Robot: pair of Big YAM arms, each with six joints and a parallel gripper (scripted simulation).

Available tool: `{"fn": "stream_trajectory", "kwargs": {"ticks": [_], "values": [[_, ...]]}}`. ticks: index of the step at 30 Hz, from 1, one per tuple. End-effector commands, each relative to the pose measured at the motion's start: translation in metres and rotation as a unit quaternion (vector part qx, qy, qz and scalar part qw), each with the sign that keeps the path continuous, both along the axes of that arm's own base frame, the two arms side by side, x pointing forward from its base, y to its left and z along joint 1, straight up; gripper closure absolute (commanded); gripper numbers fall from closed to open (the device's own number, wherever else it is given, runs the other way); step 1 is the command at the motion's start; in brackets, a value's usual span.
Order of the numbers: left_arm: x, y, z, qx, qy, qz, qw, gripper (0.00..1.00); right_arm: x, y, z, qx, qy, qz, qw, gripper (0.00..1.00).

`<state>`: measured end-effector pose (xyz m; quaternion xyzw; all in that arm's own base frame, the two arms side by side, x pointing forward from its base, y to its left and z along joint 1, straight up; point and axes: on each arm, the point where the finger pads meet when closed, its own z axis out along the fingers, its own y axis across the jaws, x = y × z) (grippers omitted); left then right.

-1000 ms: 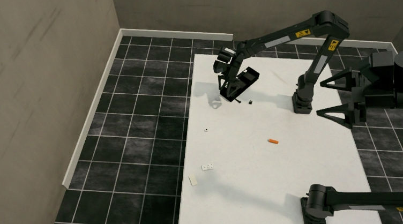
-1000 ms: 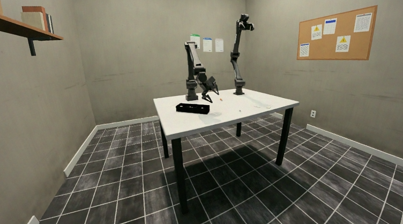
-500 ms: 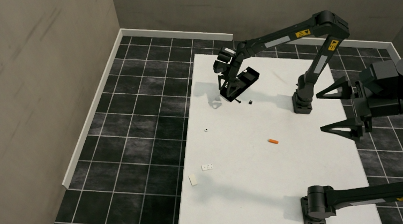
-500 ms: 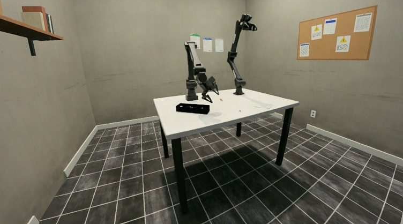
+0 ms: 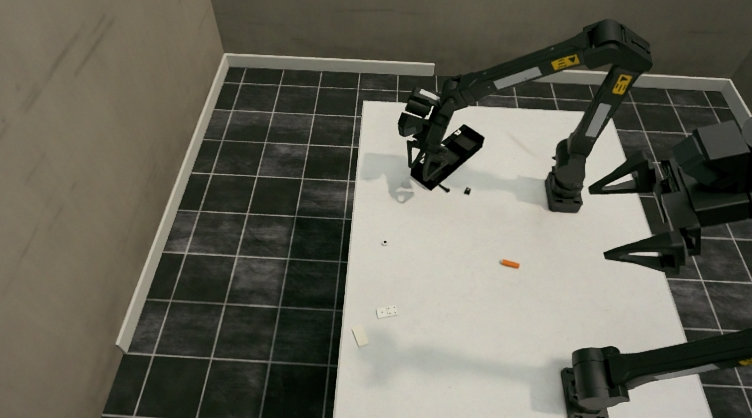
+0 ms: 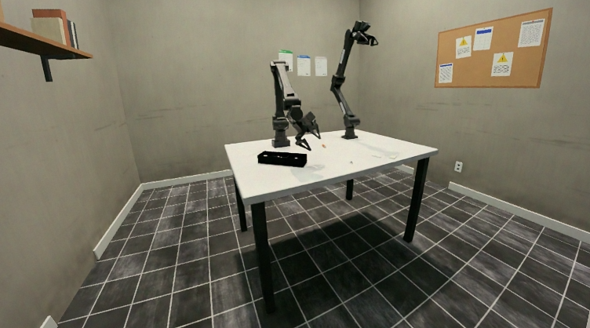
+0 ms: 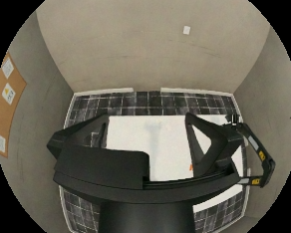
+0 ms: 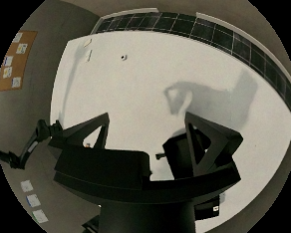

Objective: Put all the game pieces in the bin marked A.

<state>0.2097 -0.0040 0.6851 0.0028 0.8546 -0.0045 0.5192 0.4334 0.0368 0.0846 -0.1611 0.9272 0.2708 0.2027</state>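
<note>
A black bin block (image 5: 459,165) (image 6: 282,162) with small white labels stands near the table's far end; letters are unreadable. A white domino (image 5: 387,312) (image 8: 88,56), a plain cream tile (image 5: 359,335) (image 8: 88,43) and a small white piece with a dark centre (image 5: 384,242) (image 8: 124,58) lie along one long edge. A small black cube (image 5: 467,190) and a black knobbed piece (image 5: 444,187) (image 8: 160,156) lie beside the bins. My right gripper (image 5: 418,172) (image 6: 315,143) (image 8: 146,116) is open and empty above the table near the bins. My left gripper (image 5: 597,222) (image 7: 147,116) is open, empty and raised high.
An orange cylinder (image 5: 509,263) (image 6: 323,145) lies mid-table with a pale end. The right arm reaches over the far end of the table (image 5: 443,291) and partly hides the bins in the top view.
</note>
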Motion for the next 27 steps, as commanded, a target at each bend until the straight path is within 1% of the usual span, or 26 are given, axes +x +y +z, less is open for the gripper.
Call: {"fn": "stream_trajectory", "kwargs": {"ticks": [1, 27], "values": [[-0.0119, 0.003, 0.0128, 0.002, -0.015, 0.004, 1.0, 0.0, 0.0025, -0.0003, 0.0037, -0.001, -0.005, 0.0, 1.0, 0.0], [-0.0119, 0.0035, 0.0128, 0.002, -0.015, 0.005, 1.0, 0.0, 0.0, 0.0, 0.0001, 0.0, 0.0, 0.0, 1.0, 0.0]]}}
